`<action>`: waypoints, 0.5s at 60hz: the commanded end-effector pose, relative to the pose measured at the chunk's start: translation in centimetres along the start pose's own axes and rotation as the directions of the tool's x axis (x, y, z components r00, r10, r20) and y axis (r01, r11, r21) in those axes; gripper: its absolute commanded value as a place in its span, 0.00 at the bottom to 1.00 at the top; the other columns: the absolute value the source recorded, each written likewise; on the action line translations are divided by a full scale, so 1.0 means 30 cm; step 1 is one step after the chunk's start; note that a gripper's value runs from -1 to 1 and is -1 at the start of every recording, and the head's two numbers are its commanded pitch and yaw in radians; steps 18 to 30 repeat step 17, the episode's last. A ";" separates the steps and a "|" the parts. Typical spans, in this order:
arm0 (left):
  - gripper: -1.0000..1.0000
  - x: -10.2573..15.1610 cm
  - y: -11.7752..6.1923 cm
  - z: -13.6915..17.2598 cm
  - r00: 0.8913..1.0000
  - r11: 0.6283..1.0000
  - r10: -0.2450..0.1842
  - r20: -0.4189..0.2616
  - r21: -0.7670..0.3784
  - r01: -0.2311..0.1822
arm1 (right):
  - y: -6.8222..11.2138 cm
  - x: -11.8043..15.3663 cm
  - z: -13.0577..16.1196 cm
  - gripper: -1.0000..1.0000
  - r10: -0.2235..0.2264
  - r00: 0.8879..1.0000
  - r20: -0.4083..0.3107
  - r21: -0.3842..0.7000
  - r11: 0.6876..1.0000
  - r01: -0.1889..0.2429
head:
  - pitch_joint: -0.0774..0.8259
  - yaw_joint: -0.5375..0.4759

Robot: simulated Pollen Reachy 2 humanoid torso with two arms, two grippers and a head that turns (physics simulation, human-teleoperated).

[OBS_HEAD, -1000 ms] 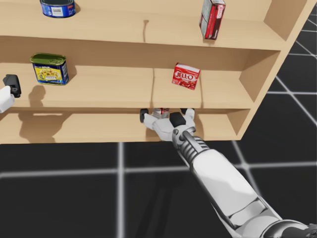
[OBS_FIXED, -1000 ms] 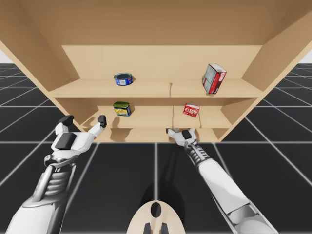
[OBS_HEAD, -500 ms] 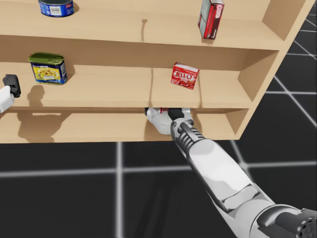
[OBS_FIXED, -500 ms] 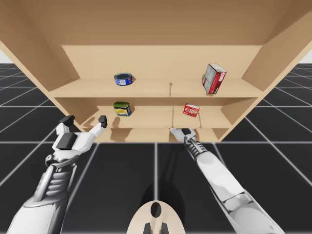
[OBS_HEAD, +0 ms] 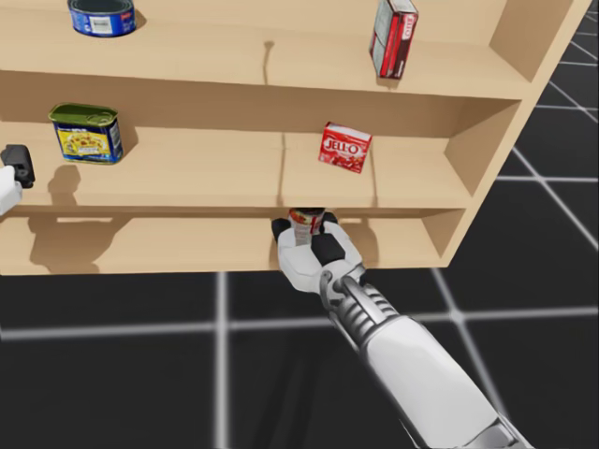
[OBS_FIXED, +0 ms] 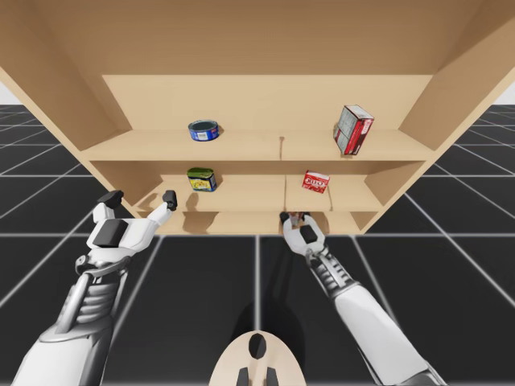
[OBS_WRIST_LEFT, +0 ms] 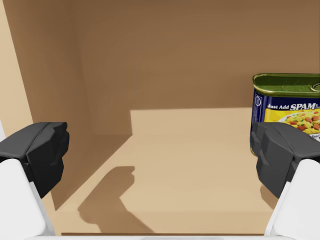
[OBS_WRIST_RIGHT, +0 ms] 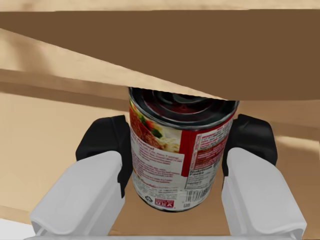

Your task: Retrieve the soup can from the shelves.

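My right end effector (OBS_WRIST_RIGHT: 177,147) pinches the soup can (OBS_WRIST_RIGHT: 175,165) under the middle shelf (OBS_HEAD: 206,178); draw straight back, level, clear of that shelf.

My left gripper (OBS_WRIST_LEFT: 160,156) stands wide open, with nothing between its two dark-padded fingers (OBS_WRIST_LEFT: 41,152), and looks into a wooden shelf compartment. A squat, round-cornered can (OBS_WRIST_LEFT: 289,102) with a green top and a blue and yellow label stands upright on the shelf board (OBS_WRIST_LEFT: 190,160), ahead of one finger, whose pad hides its lower part. Beyond the other finger the compartment's side wall (OBS_WRIST_LEFT: 37,75) meets the shaded back wall (OBS_WRIST_LEFT: 190,50), and a dark finger-shaped shadow (OBS_WRIST_LEFT: 111,197) lies on the board near that side.
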 end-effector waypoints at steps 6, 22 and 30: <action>0.00 -0.002 -0.002 0.000 1.000 1.000 -0.001 0.000 0.001 0.001 | 0.145 0.024 0.142 1.00 -0.045 0.995 0.094 0.085 0.996 0.037 | 0.73 0.35; 0.00 -0.003 -0.003 0.000 1.000 1.000 -0.002 0.000 0.001 0.002 | 0.145 -0.011 0.314 1.00 -0.030 0.994 0.105 0.108 0.994 0.018 | 0.72 0.36; 0.00 -0.003 -0.003 0.000 1.000 1.000 -0.002 0.000 0.001 0.002 | 0.145 -0.011 0.314 1.00 -0.030 0.994 0.105 0.108 0.994 0.018 | 0.72 0.36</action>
